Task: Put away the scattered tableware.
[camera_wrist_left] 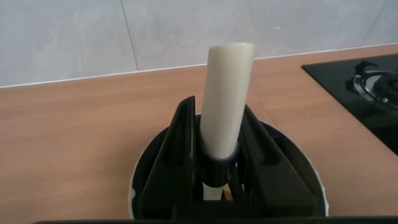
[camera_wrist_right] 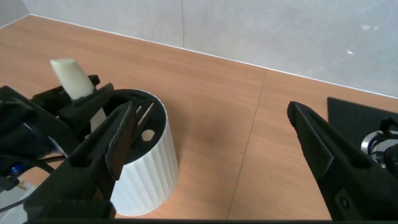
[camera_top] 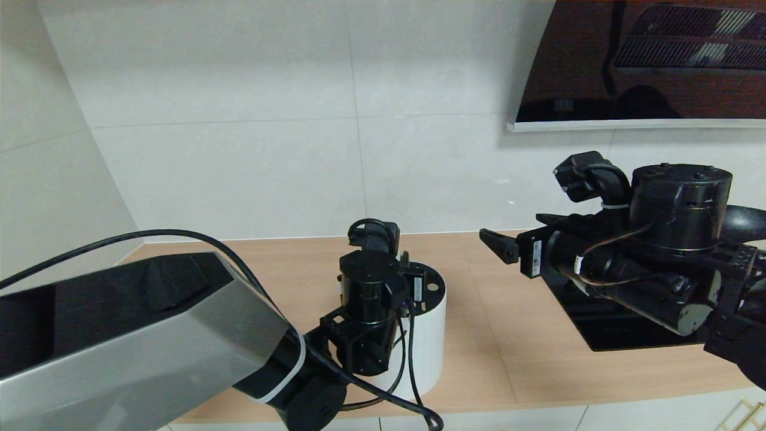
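Note:
A white ribbed utensil holder (camera_top: 429, 335) with a black slotted top stands on the wooden counter. My left gripper (camera_wrist_left: 219, 155) is directly over it, opening around a utensil with a cream handle (camera_wrist_left: 227, 93). The handle sticks up out of the jaws, and the lower end is hidden down inside the holder (camera_wrist_right: 149, 177). From the right wrist the same handle (camera_wrist_right: 70, 76) shows tilted at the holder's far side. My right gripper (camera_wrist_right: 210, 111) hangs open and empty above the bare counter, between the holder and the stove, a good way from both.
A black glass stove (camera_top: 622, 332) is set into the counter on the right, with a burner (camera_wrist_left: 379, 84) on it. A dark range hood (camera_top: 646, 60) hangs on the tiled wall above. Bare wood (camera_top: 497, 353) lies between holder and stove.

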